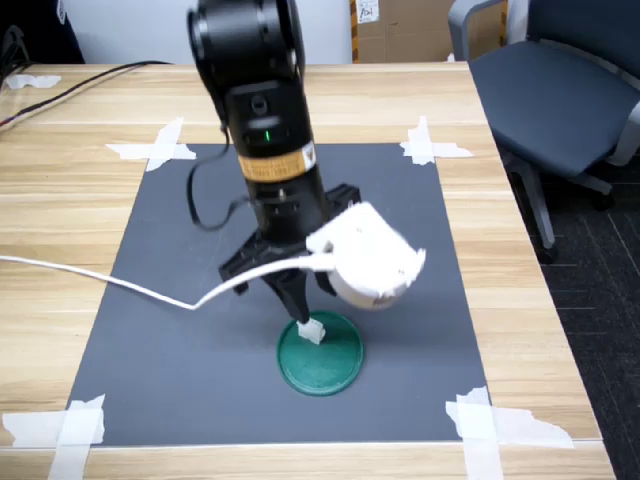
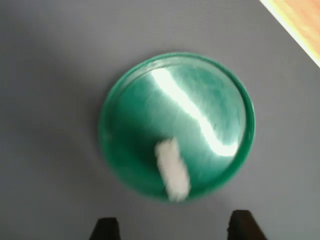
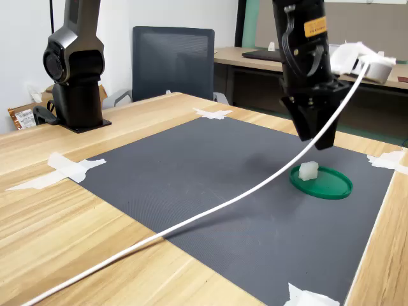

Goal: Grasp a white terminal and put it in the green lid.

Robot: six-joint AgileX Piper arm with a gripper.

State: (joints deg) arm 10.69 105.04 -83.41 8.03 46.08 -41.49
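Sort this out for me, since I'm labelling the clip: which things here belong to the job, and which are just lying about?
Part of the job:
- white terminal, lying inside the lid
- green lid
- gripper, open above the lid

Just lying about:
- dark mat
- tape strips at the mat corners
- white cable
- office chair
- second robot base
- cardboard box

wrist view: white terminal blurred — jaws cut off at edge | first exterior view: fingertips hidden

Wood desk, office chair.
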